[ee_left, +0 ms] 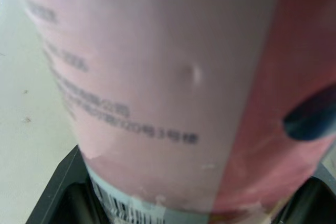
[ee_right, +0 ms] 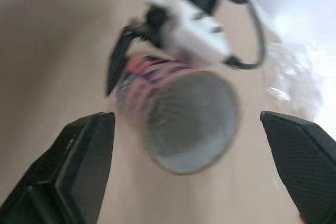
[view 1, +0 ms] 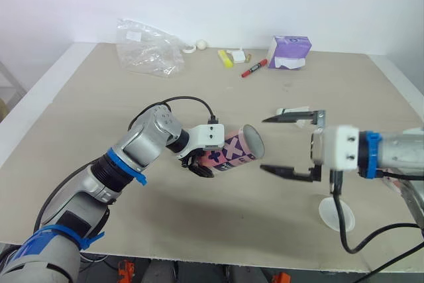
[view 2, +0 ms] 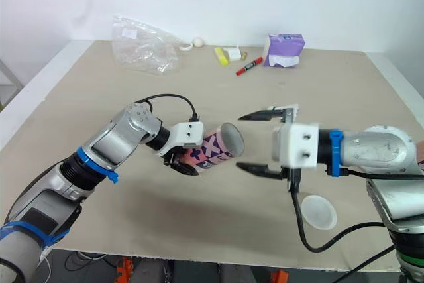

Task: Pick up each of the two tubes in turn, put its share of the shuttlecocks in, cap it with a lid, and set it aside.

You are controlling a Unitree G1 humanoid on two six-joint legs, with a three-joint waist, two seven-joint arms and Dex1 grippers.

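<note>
A pink tube with blue crosses (view 1: 233, 150) is held tilted over the table, its mouth end raised, with my left gripper (view 1: 201, 162) shut on its rear end. Its open mouth faces right. My right gripper (view 1: 264, 144) stands open right in front of that mouth, one finger above it and one below, with nothing in it. In the right wrist view the tube's mouth (ee_right: 190, 120) lies between my two fingers (ee_right: 84, 156). A round white lid (view 1: 336, 213) lies flat near the table's front edge, under my right arm. A small white object (view 1: 293, 111) lies behind my right gripper.
At the table's back lie a crumpled clear plastic bag (view 1: 149, 48), a purple tissue box (view 1: 289, 52), a red marker (view 1: 253, 68), a yellow object (view 1: 225, 58) and a small white ball (view 1: 201, 44). The table's front edge (view 1: 218, 256) runs close below both arms.
</note>
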